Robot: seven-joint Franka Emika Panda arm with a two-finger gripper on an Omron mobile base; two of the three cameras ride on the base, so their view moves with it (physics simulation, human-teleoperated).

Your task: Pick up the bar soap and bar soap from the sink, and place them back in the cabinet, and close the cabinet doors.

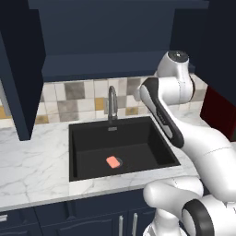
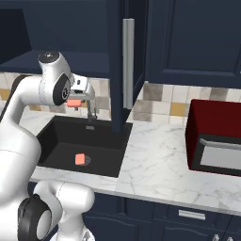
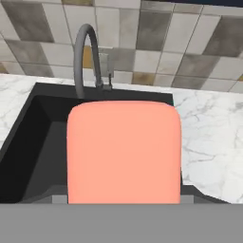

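Note:
One salmon-pink bar soap (image 3: pixel 124 152) is held in my gripper (image 2: pixel 75 100), which is shut on it above the back of the black sink (image 1: pixel 87 138), close to the curved grey faucet (image 1: pixel 111 99). In the hand view this bar sits between the fingertips. The second bar soap (image 1: pixel 113 162) lies on the basin floor beside the round drain, and shows as bar soap (image 2: pixel 80 159) from the other side. Above, the navy cabinet stands open with its shelf (image 1: pixel 106 62) bare. Its left door (image 1: pixel 20 69) and right door (image 2: pixel 117 61), with a long silver handle (image 2: pixel 128 70), swing outward.
White marble counter (image 2: pixel 155 160) runs on both sides of the sink. A dark red appliance (image 2: pixel 216 136) stands on the counter at the right. Tiled backsplash (image 1: pixel 78 97) lies behind the faucet. Low navy cabinets (image 1: pixel 92 221) sit below the counter.

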